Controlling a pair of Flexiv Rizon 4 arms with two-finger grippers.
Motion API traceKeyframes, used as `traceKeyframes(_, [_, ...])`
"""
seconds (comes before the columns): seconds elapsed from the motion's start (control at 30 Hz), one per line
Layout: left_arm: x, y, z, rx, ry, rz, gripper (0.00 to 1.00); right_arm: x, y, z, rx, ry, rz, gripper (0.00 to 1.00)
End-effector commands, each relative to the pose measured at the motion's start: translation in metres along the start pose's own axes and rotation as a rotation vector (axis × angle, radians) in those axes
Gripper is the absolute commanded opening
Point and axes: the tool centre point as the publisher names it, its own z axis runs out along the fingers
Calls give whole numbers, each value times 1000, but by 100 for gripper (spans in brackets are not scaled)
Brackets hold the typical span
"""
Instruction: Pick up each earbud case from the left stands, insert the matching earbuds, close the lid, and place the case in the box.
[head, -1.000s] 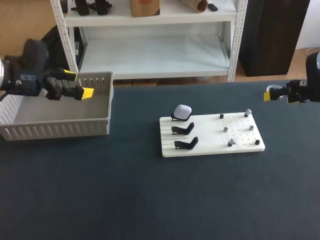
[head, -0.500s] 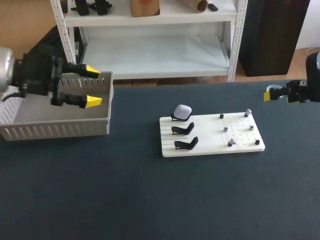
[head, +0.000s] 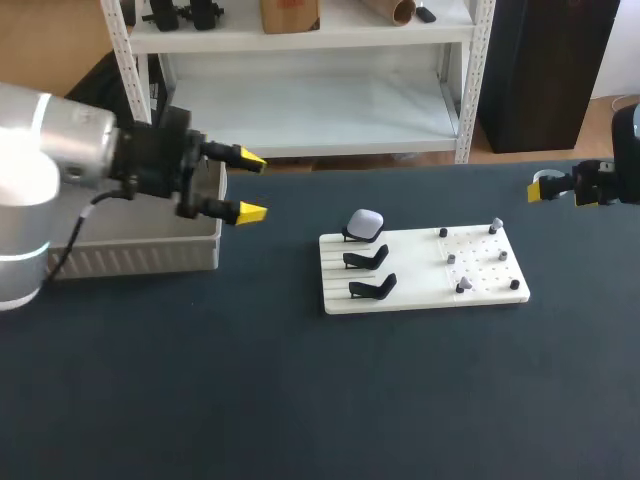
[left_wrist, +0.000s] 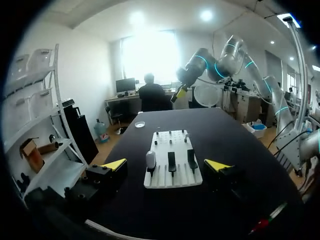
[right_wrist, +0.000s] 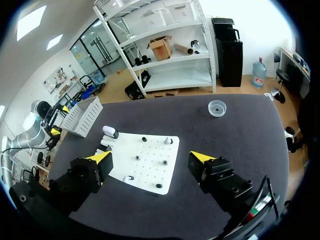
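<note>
A white earbud case (head: 365, 221) sits on the farthest of three black stands on the white board (head: 412, 262); the two nearer stands (head: 367, 258) are empty. Small earbuds (head: 451, 258) sit on pegs on the board's right half. My left gripper (head: 248, 186) hangs open, above the table just right of the grey box (head: 130, 258) and left of the board. In the left wrist view the left gripper (left_wrist: 165, 164) frames the board (left_wrist: 172, 179) and case (left_wrist: 150, 160) ahead. My right gripper (head: 545, 188) is open at the table's far right; in the right wrist view the right gripper (right_wrist: 151, 157) faces the board (right_wrist: 150, 170), holding nothing.
A small clear dish (right_wrist: 217, 107) lies on the dark table beyond the board, near the right arm. The grey box (right_wrist: 82, 115) stands at the table's left end, partly hidden by my left arm in the head view.
My left arm has swung right, from above the box to just past its right end, gripper still open. The right arm has stayed put.
</note>
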Motion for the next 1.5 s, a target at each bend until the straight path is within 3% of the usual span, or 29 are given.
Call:
traceKeyframes(0.03, [6, 14, 40, 55, 38, -13, 100, 0, 0, 0, -2, 0, -1, 100])
traceKeyframes(0.13, [16, 19, 56, 39, 7, -64, 100, 0, 0, 0, -2, 0, -1, 100])
traceKeyframes(1.0, [16, 22, 64, 26, 7, -64, 100, 0, 0, 0, -2, 0, -1, 100])
traceKeyframes(1.5, [40, 36, 98, -42, 29, -134, 100, 0, 0, 0, -2, 0, -1, 100])
